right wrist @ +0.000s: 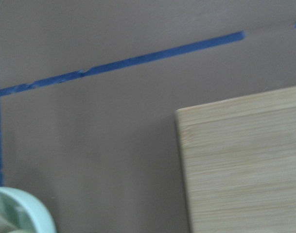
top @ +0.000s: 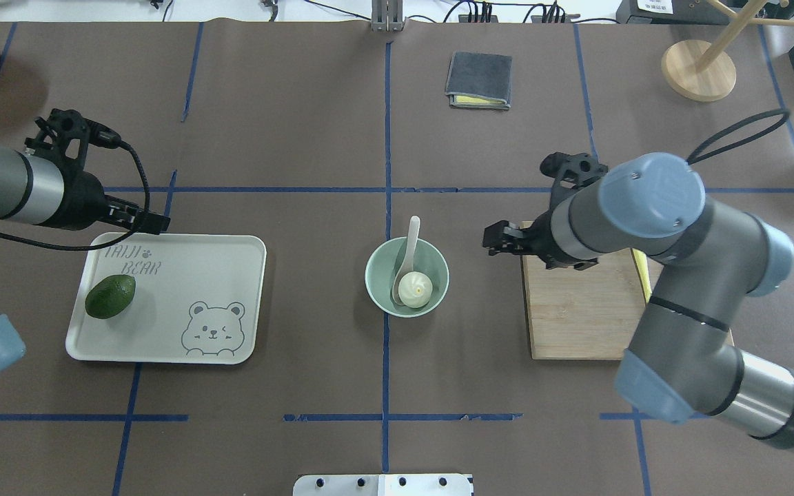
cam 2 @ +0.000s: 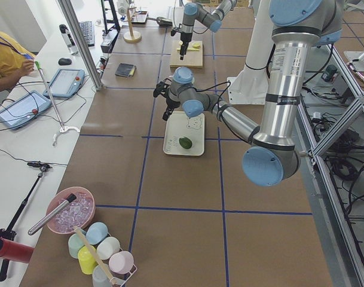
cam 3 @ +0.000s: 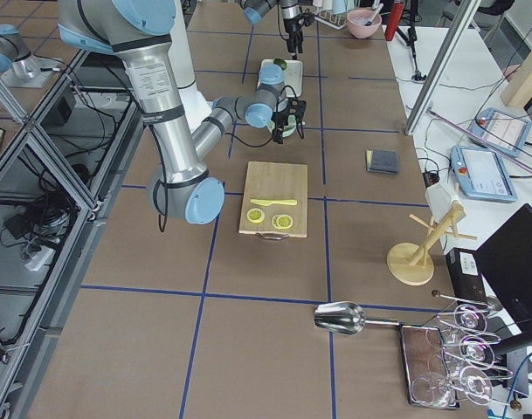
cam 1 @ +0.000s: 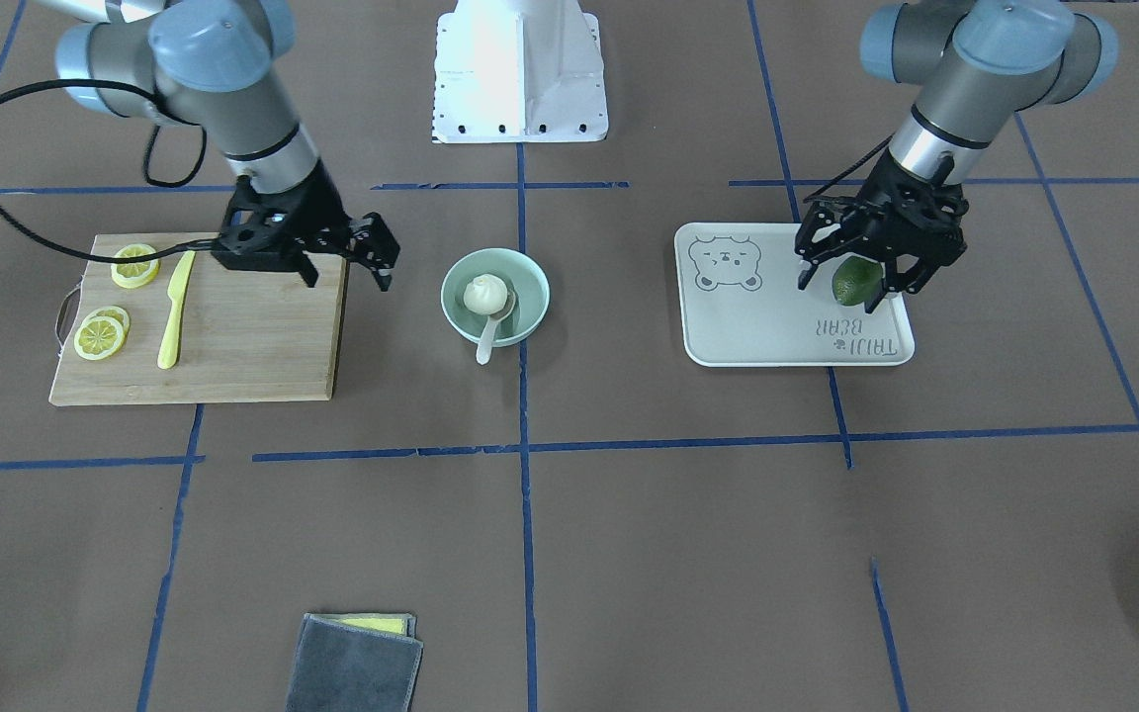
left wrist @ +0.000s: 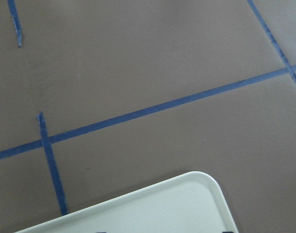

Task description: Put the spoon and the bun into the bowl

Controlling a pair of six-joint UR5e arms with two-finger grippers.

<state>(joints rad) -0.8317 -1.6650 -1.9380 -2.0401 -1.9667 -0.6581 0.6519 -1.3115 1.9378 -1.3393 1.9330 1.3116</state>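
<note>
Nearest the robot, the bun [top: 414,288] sits inside the mint-green bowl [top: 436,265], against its near wall. The spoon [top: 411,241] lies touching it, scoop down in the bowl and handle leaning out over the far rim. I judge both placements done, so you only need to pull the arms clear without brushing that handle. A little farther out, just right of the bowl, the right gripper [cam 1: 347,269] hangs over the cutting board [top: 576,310] corner, its forearm lying about level, fingers spread and empty. Well to the bowl's left, the left gripper [cam 1: 850,289] hovers above the bear-print tray [top: 218,275], jaws apart, holding nothing.
</note>
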